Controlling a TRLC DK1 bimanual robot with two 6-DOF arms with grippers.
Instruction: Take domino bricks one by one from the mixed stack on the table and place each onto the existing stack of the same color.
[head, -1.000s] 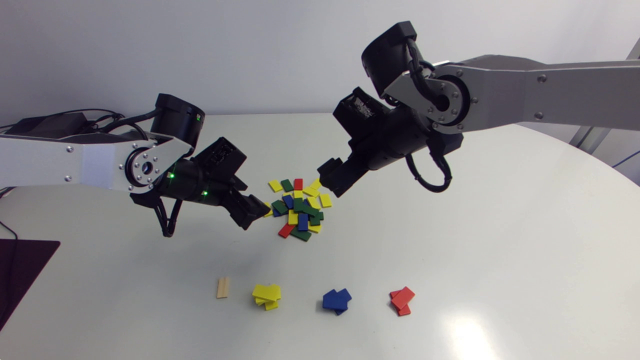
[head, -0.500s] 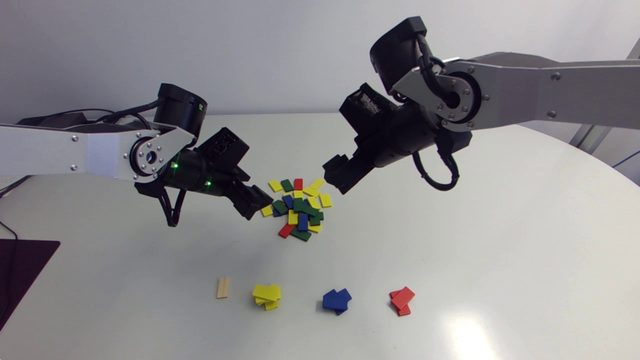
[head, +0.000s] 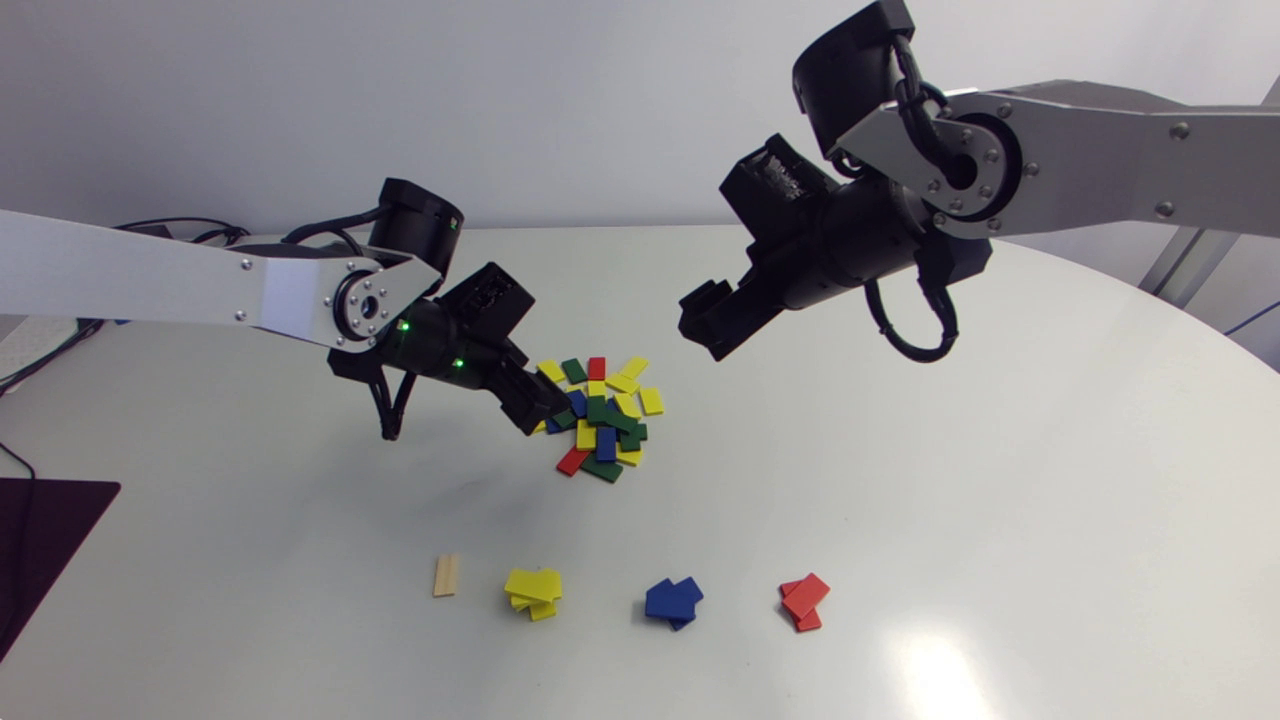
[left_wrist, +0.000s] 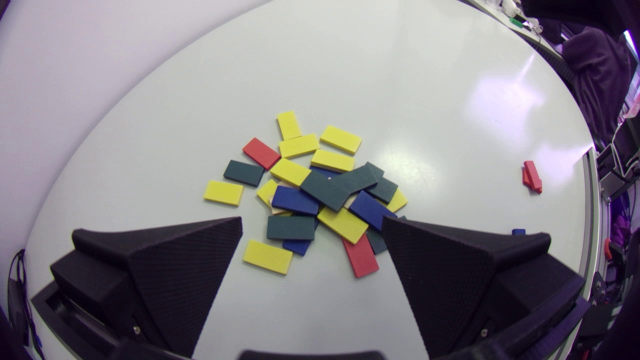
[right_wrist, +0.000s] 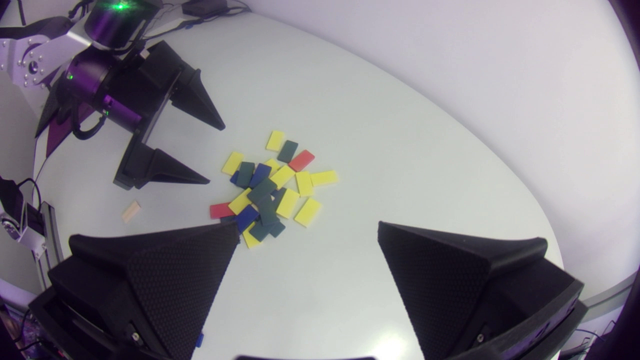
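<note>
The mixed pile of yellow, green, blue and red domino bricks lies mid-table. My left gripper hangs at the pile's left edge, open and empty; in its wrist view the pile lies just ahead of the wide-spread fingers. My right gripper is raised above and to the right of the pile, open and empty, with the pile ahead of it. Near the front edge stand a yellow stack, a blue stack and a red stack.
A single pale wooden brick lies left of the yellow stack. A dark mat covers the table's front-left corner. Bare tabletop stretches to the right of the pile and between the pile and the stacks.
My left arm has moved right, bringing its open gripper up to the pile's left edge. My right arm has lifted and drawn back to the right, away from the pile.
</note>
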